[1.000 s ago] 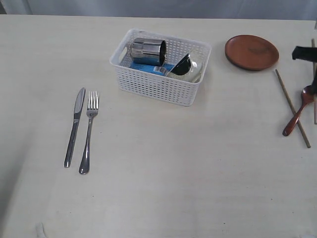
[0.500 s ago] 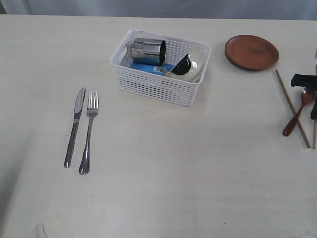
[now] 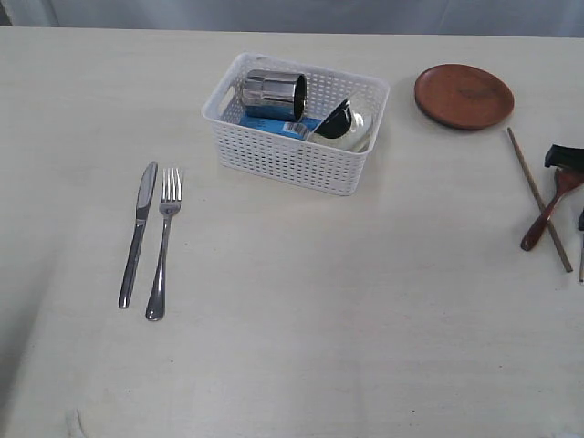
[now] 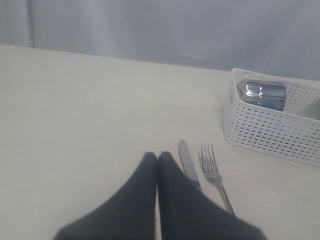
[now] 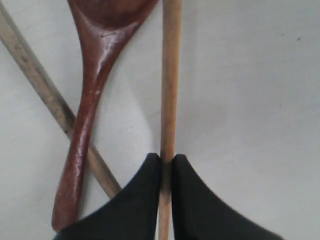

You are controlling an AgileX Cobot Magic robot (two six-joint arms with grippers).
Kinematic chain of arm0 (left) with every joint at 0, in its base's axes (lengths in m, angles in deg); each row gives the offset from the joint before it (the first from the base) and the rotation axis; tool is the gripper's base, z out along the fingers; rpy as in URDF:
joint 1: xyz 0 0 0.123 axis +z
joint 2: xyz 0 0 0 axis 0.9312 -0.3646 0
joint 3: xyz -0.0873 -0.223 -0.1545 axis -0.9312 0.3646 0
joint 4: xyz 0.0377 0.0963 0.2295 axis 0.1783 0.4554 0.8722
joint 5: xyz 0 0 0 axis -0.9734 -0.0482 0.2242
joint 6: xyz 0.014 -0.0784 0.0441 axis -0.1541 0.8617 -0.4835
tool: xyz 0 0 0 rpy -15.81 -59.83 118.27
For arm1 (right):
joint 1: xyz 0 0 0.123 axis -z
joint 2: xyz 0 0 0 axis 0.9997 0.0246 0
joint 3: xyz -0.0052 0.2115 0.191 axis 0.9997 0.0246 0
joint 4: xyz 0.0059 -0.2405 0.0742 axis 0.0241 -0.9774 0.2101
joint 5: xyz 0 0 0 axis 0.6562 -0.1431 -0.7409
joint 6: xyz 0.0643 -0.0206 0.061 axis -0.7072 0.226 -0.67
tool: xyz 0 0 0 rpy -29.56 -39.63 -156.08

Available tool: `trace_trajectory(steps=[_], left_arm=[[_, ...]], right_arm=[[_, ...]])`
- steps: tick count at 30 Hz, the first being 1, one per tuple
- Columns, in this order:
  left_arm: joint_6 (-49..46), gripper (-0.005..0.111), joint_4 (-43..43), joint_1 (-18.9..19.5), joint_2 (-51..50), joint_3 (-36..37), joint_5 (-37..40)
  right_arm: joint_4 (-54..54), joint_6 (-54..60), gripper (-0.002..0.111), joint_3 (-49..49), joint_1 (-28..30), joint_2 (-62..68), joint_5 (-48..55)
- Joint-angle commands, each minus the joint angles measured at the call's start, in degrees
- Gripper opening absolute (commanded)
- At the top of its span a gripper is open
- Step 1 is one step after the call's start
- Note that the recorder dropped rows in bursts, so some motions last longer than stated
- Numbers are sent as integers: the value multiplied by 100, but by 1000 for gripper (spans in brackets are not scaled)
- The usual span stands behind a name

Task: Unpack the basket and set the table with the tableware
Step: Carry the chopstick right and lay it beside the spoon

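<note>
The white basket [image 3: 292, 162] stands at the back middle of the table [image 3: 319, 319]. Inside it a steel cup [image 3: 272, 94] lies on its side, and a bowl [image 3: 342, 121] leans tilted. A knife [image 3: 137, 233] and fork [image 3: 162, 242] lie side by side on the left. The brown plate [image 3: 464, 95] sits at the back right. My right gripper [image 5: 166, 159] is shut on one wooden chopstick [image 5: 170, 75], low over the table beside the reddish-brown spoon [image 5: 95, 75]. The spoon lies across the other chopstick [image 5: 35, 82]. My left gripper [image 4: 157, 155] is shut and empty, held high, well away from the knife [image 4: 187, 162].
A blue snack packet [image 3: 274, 125] lies in the basket under the cup. The spoon [image 3: 547, 210] and the loose chopstick [image 3: 538, 196] lie crossed near the table's right edge, where a black part of the right arm [image 3: 566, 156] shows.
The right gripper has moved along the right edge toward the near side, carrying the chopstick past the spoon. Nothing else has moved.
</note>
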State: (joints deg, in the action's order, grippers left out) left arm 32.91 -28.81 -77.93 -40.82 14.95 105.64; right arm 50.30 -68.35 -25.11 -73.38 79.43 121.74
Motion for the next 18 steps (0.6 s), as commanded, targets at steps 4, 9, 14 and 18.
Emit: trace_trajectory(steps=[4,9,14,18], left_arm=[[-3,0,-26,6,21,16,-63],[-3,0,-26,6,21,16,-63],[-3,0,-26,6,21,16,-63],[-3,0,-26,6,21,16,-63]], right_arm=[[-103,-258,0,16,202,-2,-120],[208,-37,1,16,202,135,-121],[338,44,26,5,202,229,-166],[338,44,40,5,202,229,-247]])
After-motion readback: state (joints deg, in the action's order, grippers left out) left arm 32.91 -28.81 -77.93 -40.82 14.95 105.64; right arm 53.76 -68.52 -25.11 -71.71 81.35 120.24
